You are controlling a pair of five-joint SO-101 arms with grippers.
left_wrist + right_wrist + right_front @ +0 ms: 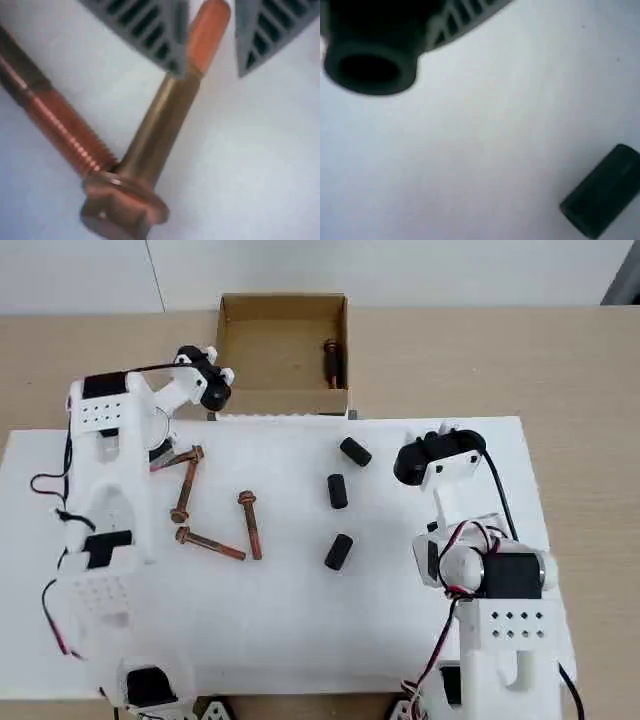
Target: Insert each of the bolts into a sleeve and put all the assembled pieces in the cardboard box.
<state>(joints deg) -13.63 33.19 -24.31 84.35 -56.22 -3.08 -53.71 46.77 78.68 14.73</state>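
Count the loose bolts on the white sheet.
4. One bolt lies inside the open left end effector, its head beside a second bolt; a third bolt and fourth bolt lie toward the sheet's middle. Others may hide beneath the arm.

Copper-brown bolts [188, 485], black sleeves [338, 492], brown cardboard box [270, 350], white mat [300, 620], tan table [580, 360], grey ribbed fingers [145, 30].

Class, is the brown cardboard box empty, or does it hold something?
Not empty. In the high view one assembled copper-and-black bolt-and-sleeve piece lies inside the brown cardboard box, against one side wall.
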